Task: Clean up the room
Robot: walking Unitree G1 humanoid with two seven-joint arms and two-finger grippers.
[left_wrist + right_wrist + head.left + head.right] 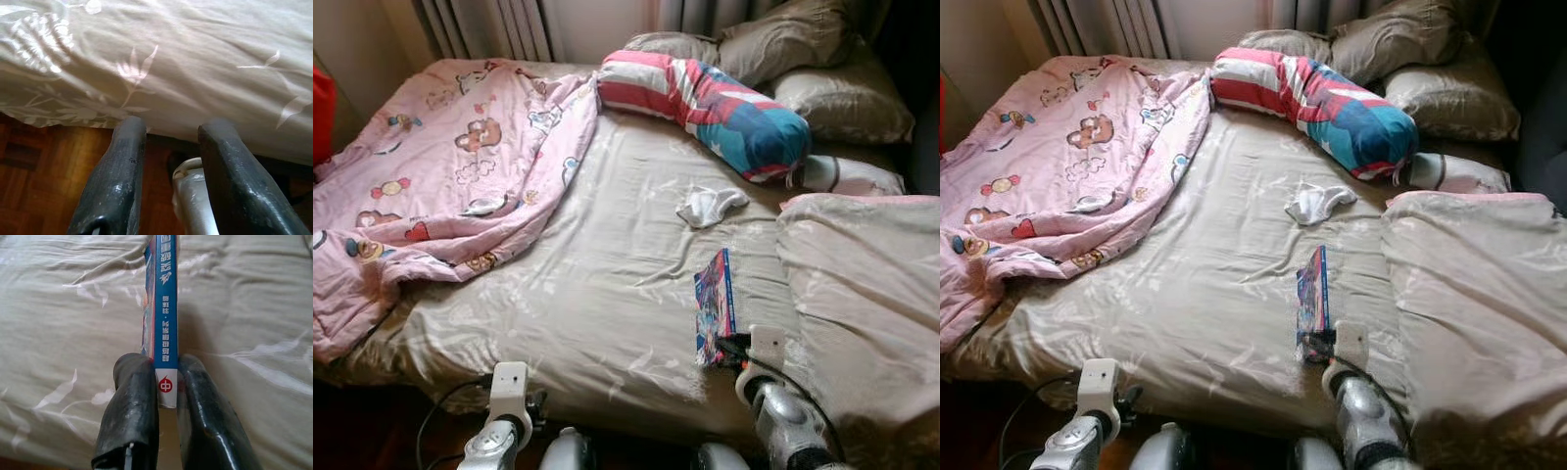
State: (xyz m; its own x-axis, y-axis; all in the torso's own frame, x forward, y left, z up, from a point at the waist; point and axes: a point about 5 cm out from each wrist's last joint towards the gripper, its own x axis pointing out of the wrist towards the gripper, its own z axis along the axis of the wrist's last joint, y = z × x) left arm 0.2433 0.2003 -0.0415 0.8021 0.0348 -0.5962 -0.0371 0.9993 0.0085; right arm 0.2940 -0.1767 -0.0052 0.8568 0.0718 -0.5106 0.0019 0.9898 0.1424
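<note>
The book (pixel 716 305) stands on its edge on the bed (pixel 597 294), near the bed's front edge and toward the robot's right, its blue spine facing up. The right hand (pixel 167 377) grips it at the near end: in the right wrist view the two black fingers (pixel 132 401) press against either side of the spine, just by the white patch with a red mark. The book's far end points up the bed toward the pillows.

Past the book, further up the sheet, lies a small crumpled white cloth (pixel 710 205), apart from everything else. Beyond that a long bolster (pixel 705 103) in red, white and blue stripes lies across the head of the bed, with three beige pillows (pixel 803 59) behind it. To the right of the book a beige quilt (pixel 862 284) is heaped along the bed's right side, near the book but not touching it that I can see. A pink blanket (pixel 440 176) with cartoon prints is bunched over the left half of the bed and hangs off its left edge.

The left hand (pixel 168 132) is held low in front of the bed's near left edge, over the wooden floor (pixel 44 166). Its fingers are parted, with nothing between them.
</note>
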